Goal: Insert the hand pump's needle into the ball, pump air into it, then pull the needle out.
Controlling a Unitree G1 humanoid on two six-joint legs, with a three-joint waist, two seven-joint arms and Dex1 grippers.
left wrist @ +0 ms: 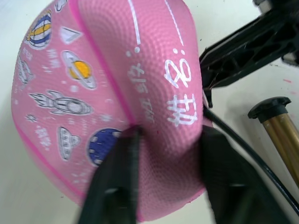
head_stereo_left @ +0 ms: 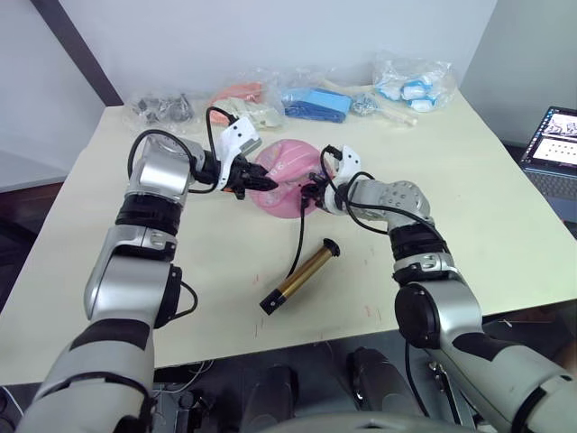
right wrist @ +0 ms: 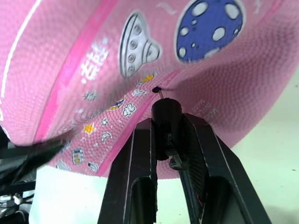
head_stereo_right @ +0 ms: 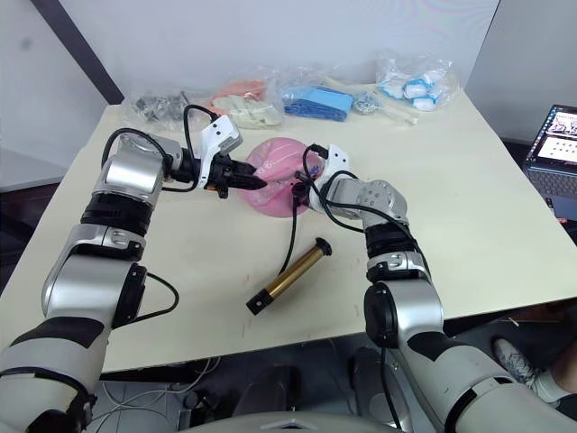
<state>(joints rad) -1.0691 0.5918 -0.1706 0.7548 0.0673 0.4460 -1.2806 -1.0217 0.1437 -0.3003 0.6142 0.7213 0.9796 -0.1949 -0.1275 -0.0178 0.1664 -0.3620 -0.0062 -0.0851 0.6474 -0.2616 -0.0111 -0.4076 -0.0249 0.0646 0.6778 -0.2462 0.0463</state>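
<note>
Now left gripper (left wrist: 159, 186) pinches the ball (left wrist: 117, 84), right gripper (right wrist: 168, 140) clamps the needle (right wrist: 160, 94) fitting at the valve hole, hand pump (head_stereo_left: 302, 275) lying on table (head_stereo_left: 469, 207).

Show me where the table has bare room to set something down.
Free: the wide table stretch between the right arm and the laptop, and the near-left corner beside the left arm. Crowded: the far edge lined with bags, and the middle, with ball, both claws and pump.
</note>
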